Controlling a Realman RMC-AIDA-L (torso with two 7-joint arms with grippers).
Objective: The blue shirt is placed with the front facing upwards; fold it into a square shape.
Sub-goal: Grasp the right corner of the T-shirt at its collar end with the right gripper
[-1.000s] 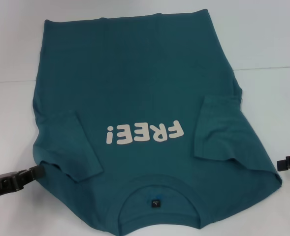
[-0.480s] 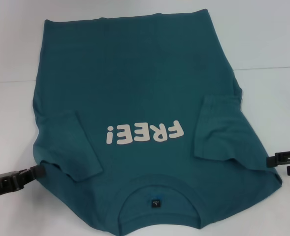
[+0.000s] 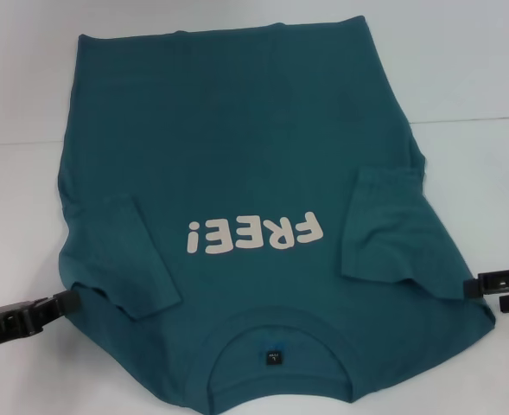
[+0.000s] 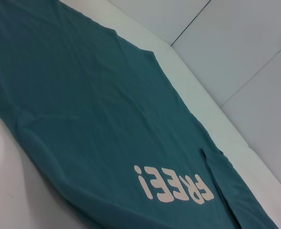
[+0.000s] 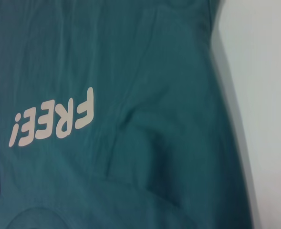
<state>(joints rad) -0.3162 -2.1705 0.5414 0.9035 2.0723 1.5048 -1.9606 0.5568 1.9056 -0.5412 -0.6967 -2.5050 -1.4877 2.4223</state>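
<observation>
The blue shirt point(image 3: 237, 156) lies flat on the white table, front up, with the cream "FREE!" lettering point(image 3: 252, 233) and the collar point(image 3: 276, 346) toward me. Both short sleeves are folded inward, one point(image 3: 120, 255) on the left and one point(image 3: 379, 225) on the right. My left gripper point(image 3: 68, 301) is raised at the shirt's near left edge, its tip touching the cloth. My right gripper point(image 3: 472, 287) reaches the near right edge by the shoulder. Both wrist views show the shirt point(image 4: 83, 95) point(image 5: 154, 119) but no fingers.
White tabletop point(image 3: 21, 86) surrounds the shirt on the left, right and far sides. A thin seam point(image 3: 479, 119) crosses the table behind the shirt. The shirt's near hem by the collar runs to the lower edge of the head view.
My right gripper has slid left from the view's right edge up to the shirt's near right edge. The left gripper and the shirt have hardly moved.
</observation>
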